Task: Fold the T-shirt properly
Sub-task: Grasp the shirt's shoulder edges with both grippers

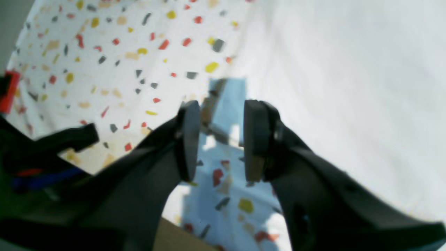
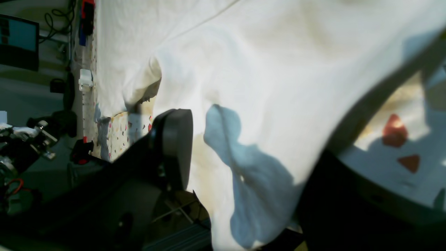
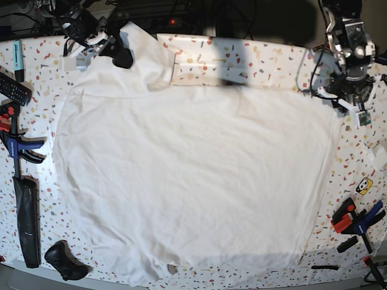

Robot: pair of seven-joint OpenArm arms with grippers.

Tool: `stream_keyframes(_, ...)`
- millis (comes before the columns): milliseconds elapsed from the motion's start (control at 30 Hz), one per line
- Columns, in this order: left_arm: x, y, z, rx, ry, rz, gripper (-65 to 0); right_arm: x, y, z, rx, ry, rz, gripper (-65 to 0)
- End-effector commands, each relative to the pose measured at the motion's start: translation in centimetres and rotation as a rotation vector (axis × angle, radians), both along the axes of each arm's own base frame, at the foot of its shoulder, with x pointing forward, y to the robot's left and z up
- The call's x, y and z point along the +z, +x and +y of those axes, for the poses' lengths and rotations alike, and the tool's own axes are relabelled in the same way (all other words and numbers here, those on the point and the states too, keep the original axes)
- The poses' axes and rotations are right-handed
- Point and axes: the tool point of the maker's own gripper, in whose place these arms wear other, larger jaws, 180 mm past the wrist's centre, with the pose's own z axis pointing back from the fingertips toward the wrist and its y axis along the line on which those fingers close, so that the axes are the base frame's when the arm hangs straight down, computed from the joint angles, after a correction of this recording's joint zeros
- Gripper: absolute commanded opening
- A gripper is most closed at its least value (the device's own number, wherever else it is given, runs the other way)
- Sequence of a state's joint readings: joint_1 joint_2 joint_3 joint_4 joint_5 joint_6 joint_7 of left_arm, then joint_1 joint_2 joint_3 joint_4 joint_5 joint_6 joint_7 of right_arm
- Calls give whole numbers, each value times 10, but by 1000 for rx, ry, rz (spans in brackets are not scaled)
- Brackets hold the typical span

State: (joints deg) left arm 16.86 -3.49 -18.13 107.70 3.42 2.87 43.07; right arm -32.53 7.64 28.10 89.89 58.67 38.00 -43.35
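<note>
The white T-shirt (image 3: 193, 175) lies spread and wrinkled over most of the speckled tabletop (image 3: 254, 60). Its far left corner is bunched and raised at my right gripper (image 3: 118, 53). In the right wrist view the cloth (image 2: 278, 69) runs through the wide gap of the right gripper (image 2: 258, 139), beside one finger (image 2: 174, 146) and draped over the other. The jaws stand apart, not pinching it. At the far right corner my left gripper (image 1: 221, 139) hovers open just off the shirt's edge (image 1: 348, 87), with only bare table between its pads (image 1: 190, 139).
Along the left table edge lie a remote (image 3: 15, 89), a red and blue clamp (image 3: 15, 145) and a black object (image 3: 63, 260). More clamps (image 3: 357, 220) and a yellow sticker (image 3: 363, 185) sit at the right edge. A monitor (image 2: 19, 42) stands beyond the table.
</note>
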Motion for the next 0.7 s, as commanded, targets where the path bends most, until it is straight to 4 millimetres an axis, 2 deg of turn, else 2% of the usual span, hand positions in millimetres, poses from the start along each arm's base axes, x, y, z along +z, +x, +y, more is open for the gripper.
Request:
stream_keyframes(0, 10, 6, 9, 21, 0, -45, -449, -6, -11, 1, 44, -23, 44, -338)
stream_keyframes(67, 9, 6, 14, 47, -54, -58, -449, -6, -11, 1, 44, -23, 44, -338)
stream_keyframes(267, 4, 9, 13, 66, -221, -131, -450, -6, -11, 2, 44, -22, 44, -338)
stream_keyframes(400, -12, 6, 10, 81, -273, -106, -450, -6, -12, 2, 48, -22, 49, -338)
stream_keyframes(533, -24, 9, -5, 38, -399, -116, -450, -6, -12, 2, 51, -22, 52, -338)
stream_keyframes(667, -40, 13, -6, 50, -428, -87, -450, -6, -12, 1, 53, -25, 51, -338)
